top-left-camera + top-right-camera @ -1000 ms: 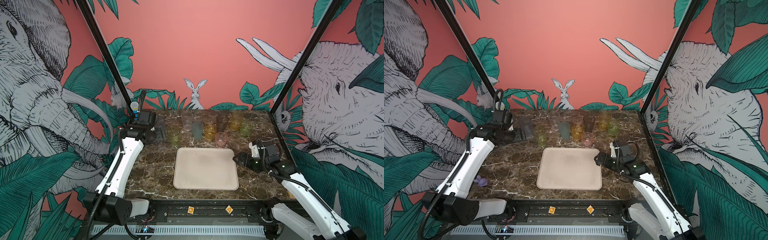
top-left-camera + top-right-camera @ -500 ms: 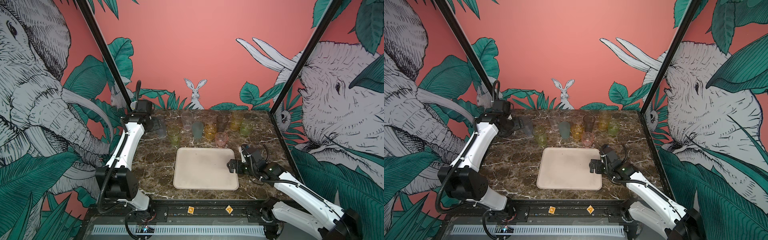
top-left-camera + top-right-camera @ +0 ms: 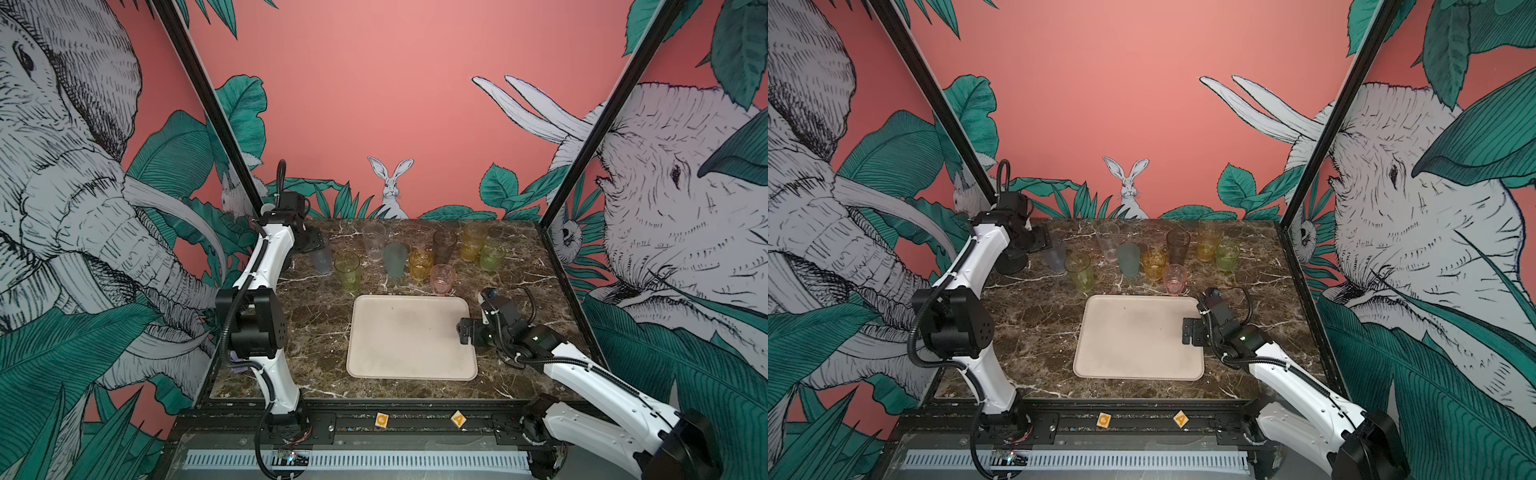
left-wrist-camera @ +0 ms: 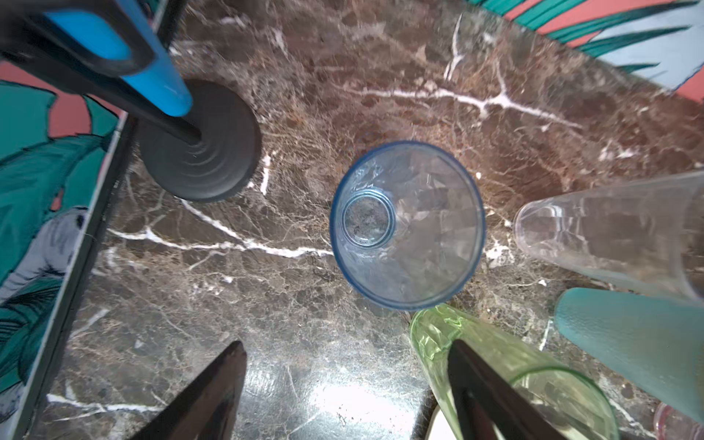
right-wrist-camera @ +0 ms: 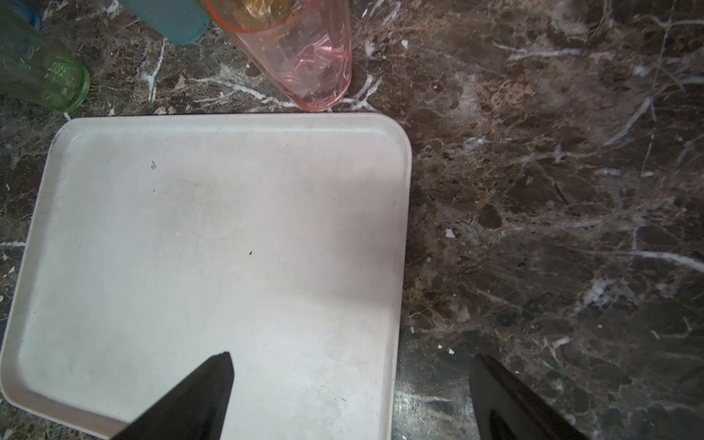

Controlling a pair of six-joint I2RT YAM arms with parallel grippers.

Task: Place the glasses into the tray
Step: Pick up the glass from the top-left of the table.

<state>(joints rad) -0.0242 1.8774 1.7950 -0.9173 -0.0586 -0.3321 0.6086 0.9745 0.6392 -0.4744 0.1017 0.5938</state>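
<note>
Left wrist view: left claw [image 4: 344,344] spread wide and empty, hovering above the grey tumbler [image 4: 407,224] near the worktop's far left corner. Its rim lies ahead of the tips, not between them. All glasses [image 3: 395,259] stand upright along the far edge, none in the tray [image 3: 411,336], which lies mid-worktop towards the front edge. Right claw [image 5: 352,357] fully spread and empty over the tray's right rim.

Assessment: first pick, approach stage. Next move calls for centring on the grey tumbler, lowering astride it and closing gently, clear of the green tumbler [image 4: 514,362] just beside.
</note>
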